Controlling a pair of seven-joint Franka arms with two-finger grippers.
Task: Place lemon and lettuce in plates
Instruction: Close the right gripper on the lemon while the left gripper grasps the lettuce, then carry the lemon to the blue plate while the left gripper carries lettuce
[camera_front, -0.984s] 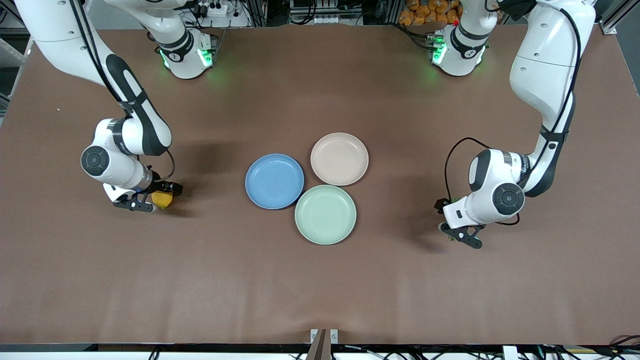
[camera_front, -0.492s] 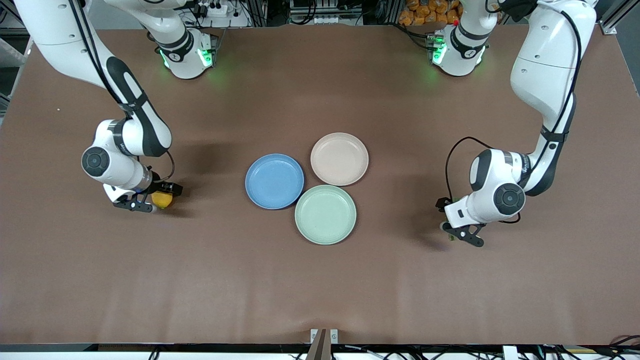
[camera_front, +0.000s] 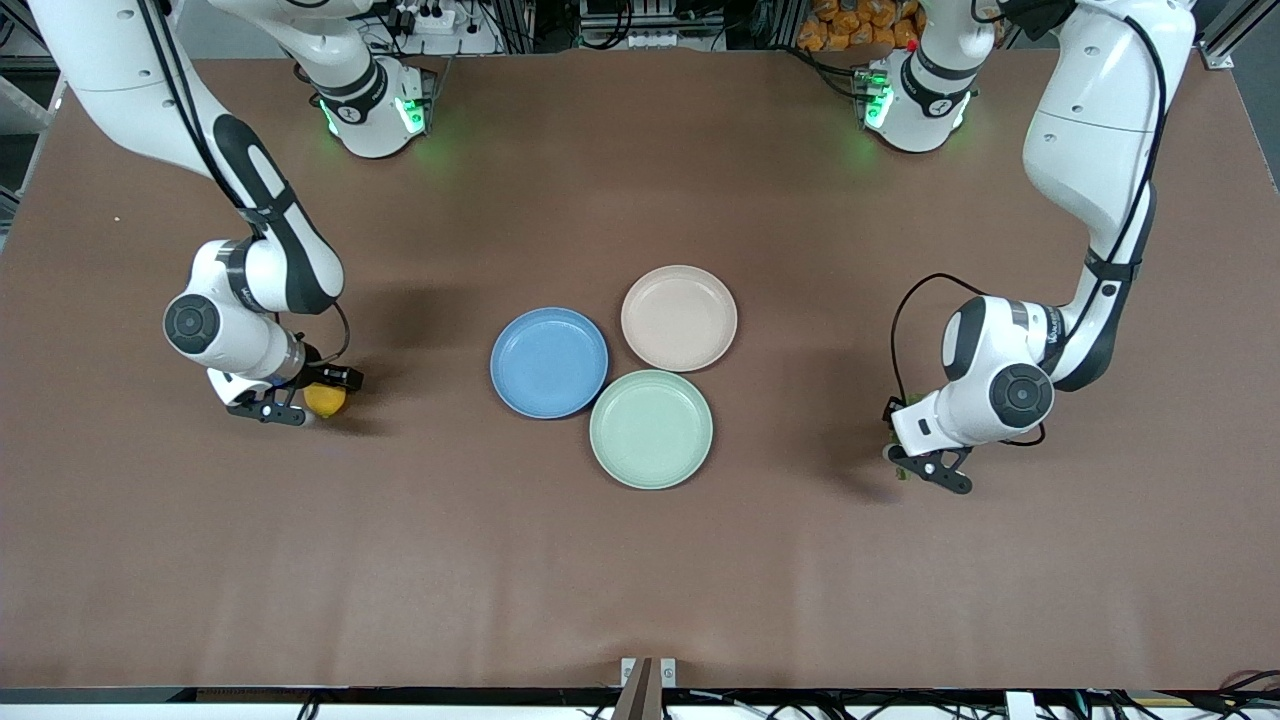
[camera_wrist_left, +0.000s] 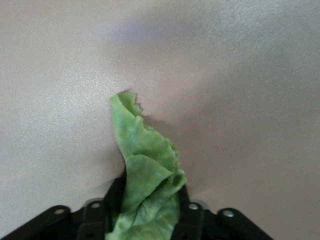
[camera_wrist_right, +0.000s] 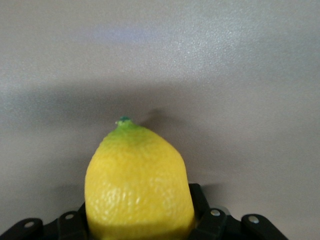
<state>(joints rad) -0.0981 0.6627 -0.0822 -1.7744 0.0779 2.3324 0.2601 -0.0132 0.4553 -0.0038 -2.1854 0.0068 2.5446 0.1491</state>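
My right pincer (camera_front: 305, 398) clamped on the lemon (camera_front: 325, 399) at the right arm's end of the table (camera_front: 640, 560), my left pincer (camera_front: 915, 462) gripping the lettuce (camera_wrist_left: 147, 175), leaf mostly hidden from the front, plates (camera_front: 549, 362) bare.

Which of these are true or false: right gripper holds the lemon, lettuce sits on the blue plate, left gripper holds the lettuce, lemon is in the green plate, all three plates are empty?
1. The right gripper holds the lemon. True.
2. The lettuce sits on the blue plate. False: it is in a gripper, away from the plates.
3. The left gripper holds the lettuce. True.
4. The lemon is in the green plate. False: it is in the right gripper.
5. The blue, green and pink plate are empty. True.
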